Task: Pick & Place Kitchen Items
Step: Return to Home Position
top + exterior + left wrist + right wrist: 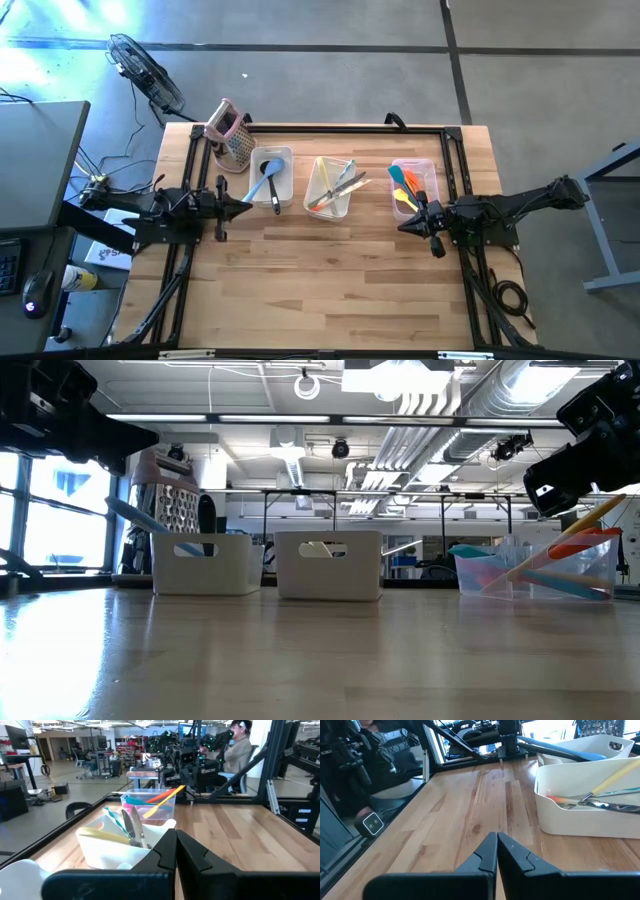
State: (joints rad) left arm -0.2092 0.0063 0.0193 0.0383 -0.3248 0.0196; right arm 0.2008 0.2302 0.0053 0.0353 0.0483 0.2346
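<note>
Both arms sit well above the wooden table (330, 280), one at each side, and neither one holds a thing.

The left gripper (243, 206) has its two fingers pressed tight together. It is just beside the left white bin (215, 575), on the side nearer its own arm. The blue spoon (264, 180) and the black ladle (275, 198) lie inside that bin, leaning on its wall, and the gripper does not touch them.

The right gripper (404, 224) has its fingers pressed together too. It is just beside the clear bin (480, 585), at the bin's front end. An orange spatula (412, 185), a yellow spatula (403, 201) and a blue spatula (397, 175) rest in that bin, with their ends poking over the rim.

The middle white bin (328, 575) stands between the two grippers, apart from both. Metal knives lie in it with some other thin tools.

A metal grater (232, 135) with a pink handle stands near the far end of the left bin. A person (240, 745) sits far off, past the table.
</note>
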